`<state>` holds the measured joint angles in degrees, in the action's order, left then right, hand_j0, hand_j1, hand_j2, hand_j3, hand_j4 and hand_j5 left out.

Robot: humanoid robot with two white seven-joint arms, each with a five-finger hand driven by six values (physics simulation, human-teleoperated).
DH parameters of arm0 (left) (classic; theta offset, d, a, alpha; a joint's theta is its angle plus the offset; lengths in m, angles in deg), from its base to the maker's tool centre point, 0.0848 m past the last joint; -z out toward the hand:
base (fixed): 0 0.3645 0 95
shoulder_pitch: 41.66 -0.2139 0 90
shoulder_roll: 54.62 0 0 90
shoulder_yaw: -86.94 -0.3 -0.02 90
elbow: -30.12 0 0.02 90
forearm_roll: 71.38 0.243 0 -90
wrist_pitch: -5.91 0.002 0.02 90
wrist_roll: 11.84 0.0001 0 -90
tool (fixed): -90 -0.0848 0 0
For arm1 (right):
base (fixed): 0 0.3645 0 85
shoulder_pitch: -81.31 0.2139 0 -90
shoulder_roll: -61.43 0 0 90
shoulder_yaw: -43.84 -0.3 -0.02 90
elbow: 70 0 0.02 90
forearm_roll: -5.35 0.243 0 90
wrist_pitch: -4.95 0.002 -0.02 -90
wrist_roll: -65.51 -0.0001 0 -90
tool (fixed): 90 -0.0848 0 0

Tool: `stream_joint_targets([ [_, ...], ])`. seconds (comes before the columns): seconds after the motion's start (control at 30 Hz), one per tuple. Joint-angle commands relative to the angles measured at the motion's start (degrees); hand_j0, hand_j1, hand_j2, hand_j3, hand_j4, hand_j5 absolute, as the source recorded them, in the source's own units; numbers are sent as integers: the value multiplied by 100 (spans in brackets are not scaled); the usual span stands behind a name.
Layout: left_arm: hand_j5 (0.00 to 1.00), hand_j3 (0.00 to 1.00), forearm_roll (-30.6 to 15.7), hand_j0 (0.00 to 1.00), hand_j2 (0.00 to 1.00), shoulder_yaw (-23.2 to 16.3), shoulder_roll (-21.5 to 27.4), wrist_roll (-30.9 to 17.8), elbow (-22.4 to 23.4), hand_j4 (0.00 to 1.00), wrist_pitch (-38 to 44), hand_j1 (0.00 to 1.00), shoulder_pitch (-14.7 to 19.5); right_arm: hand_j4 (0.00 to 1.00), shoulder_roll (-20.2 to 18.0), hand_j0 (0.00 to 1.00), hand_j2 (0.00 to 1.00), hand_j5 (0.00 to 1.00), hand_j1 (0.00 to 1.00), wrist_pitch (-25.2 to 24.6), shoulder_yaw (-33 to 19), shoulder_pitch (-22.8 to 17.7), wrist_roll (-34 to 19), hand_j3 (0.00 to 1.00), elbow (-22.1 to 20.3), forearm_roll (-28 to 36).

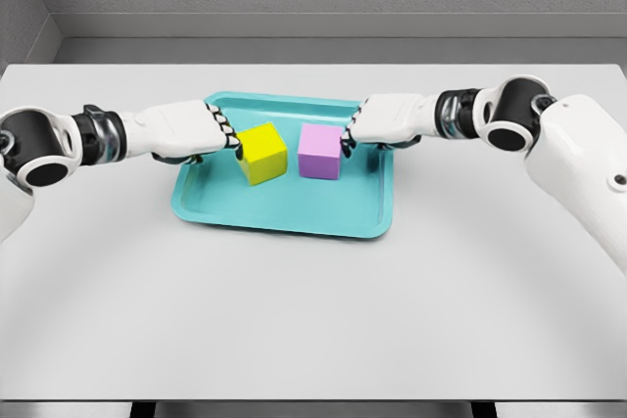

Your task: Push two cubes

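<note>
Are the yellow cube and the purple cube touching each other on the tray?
Apart. The head view shows a strip of teal tray floor between the yellow cube and the purple cube.

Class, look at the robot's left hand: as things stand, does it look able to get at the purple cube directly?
Probably not: the yellow cube sits between the left hand and the purple cube on the teal tray.
</note>
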<state>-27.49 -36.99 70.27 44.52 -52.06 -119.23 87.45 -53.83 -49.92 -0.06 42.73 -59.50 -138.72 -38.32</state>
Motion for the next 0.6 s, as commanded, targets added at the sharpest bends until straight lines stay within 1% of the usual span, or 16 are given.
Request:
stream_joint_targets([
  [0.0,70,70,-29,70,70,36,36,-2,35,70,14,70,-9,64,-14,64,64,64,64,-13,-5,0,2,64,130,-28],
  [0.07,70,70,-38,70,70,45,53,-2,44,70,14,70,-18,64,-14,64,64,64,64,-13,-5,9,2,64,166,-28],
  [0.13,70,70,-38,70,70,54,71,-2,105,70,14,70,-9,64,-5,64,64,64,64,-13,-13,53,2,64,306,-28],
  [0.4,70,70,-20,70,70,-8,9,-2,589,70,14,70,149,64,12,64,64,64,64,-13,-5,53,2,64,315,-28],
  [0.57,70,70,-12,70,70,-17,-96,-2,589,70,14,70,176,64,12,64,64,64,64,-13,-5,53,2,64,324,-28],
])
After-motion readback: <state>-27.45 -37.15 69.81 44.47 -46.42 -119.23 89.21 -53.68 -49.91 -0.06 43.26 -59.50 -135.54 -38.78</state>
